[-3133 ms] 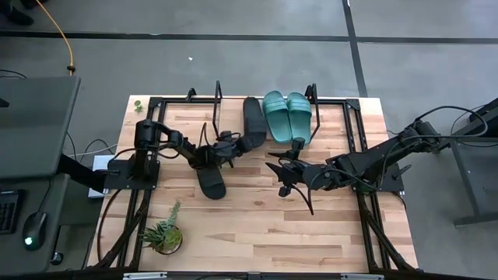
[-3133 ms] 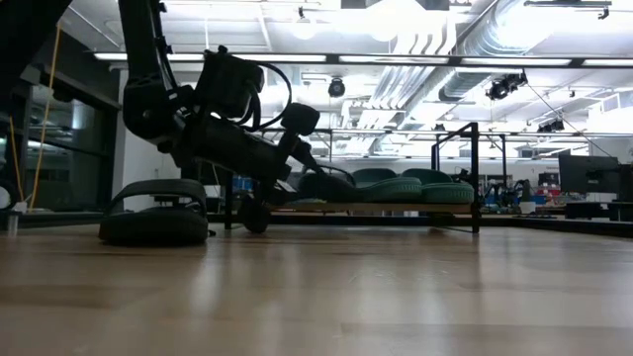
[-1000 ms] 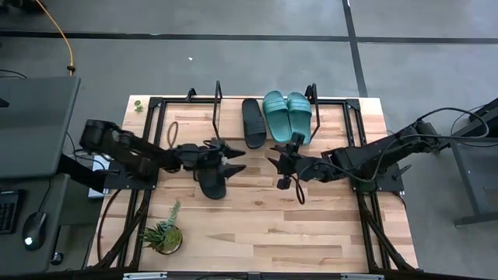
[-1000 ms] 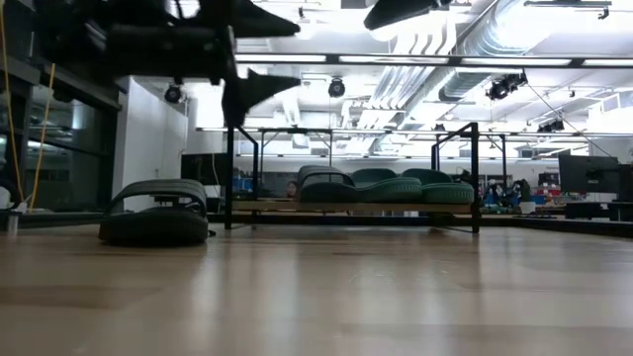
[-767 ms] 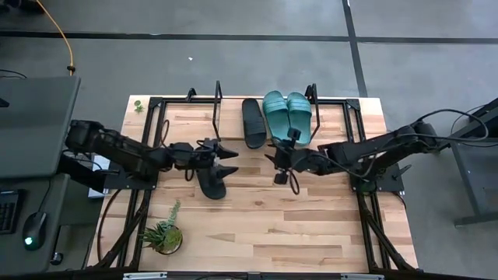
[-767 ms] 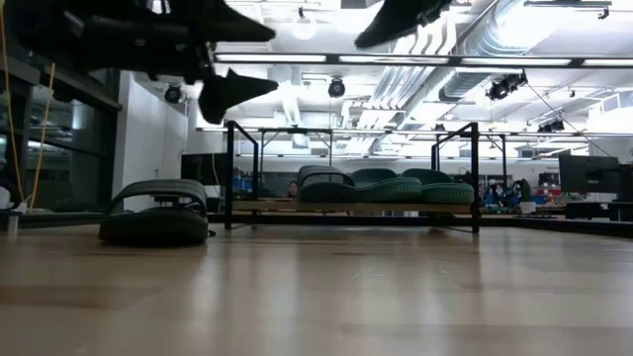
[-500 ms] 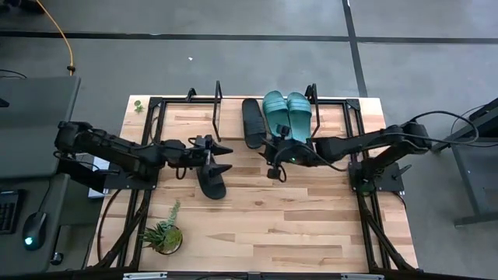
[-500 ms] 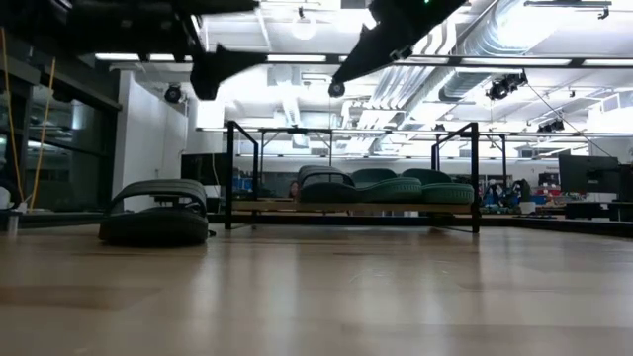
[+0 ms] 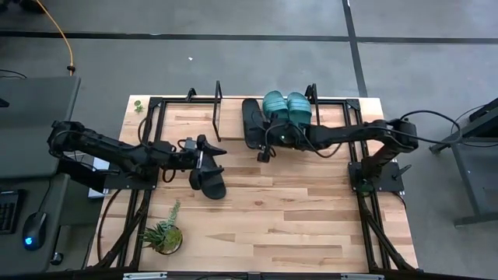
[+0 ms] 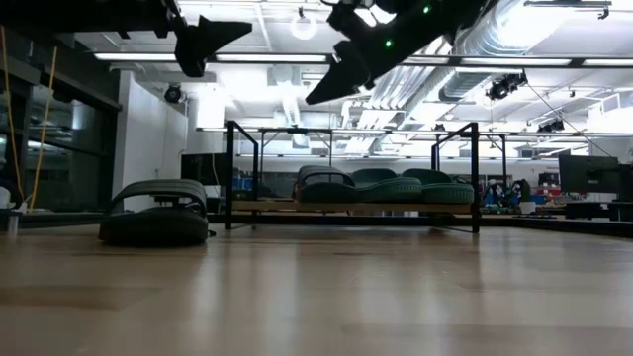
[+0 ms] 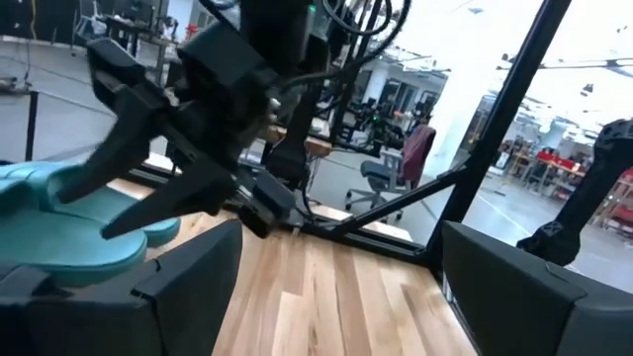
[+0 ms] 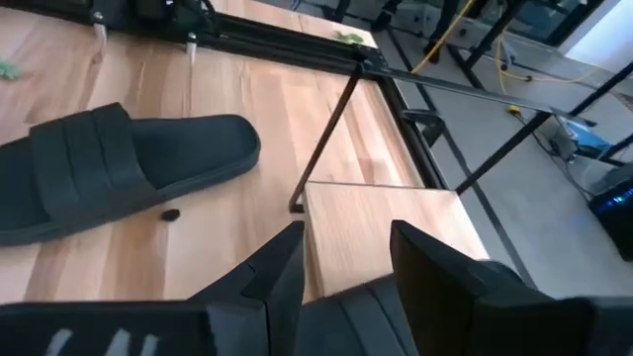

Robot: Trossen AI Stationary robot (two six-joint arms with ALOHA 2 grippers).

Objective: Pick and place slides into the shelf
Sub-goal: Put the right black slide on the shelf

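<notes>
From overhead I get even, soft light across the table (image 9: pixel 257 225), with only faint shadows under the arms and no glare on the wood. At table height I look straight into bright ceiling strip lights (image 10: pixel 514 61), so everything in front goes to silhouette: both arms read as black shapes, and the near tabletop is soft and out of focus with a dull sheen. My left wrist camera faces a blown-out white ceiling (image 11: pixel 593 40); the other arm's gripper there is smeared with motion blur. My right wrist picture is evenly lit and fairly sharp on the black slide (image 12: pixel 109 168), with lines bowing towards the edges.
</notes>
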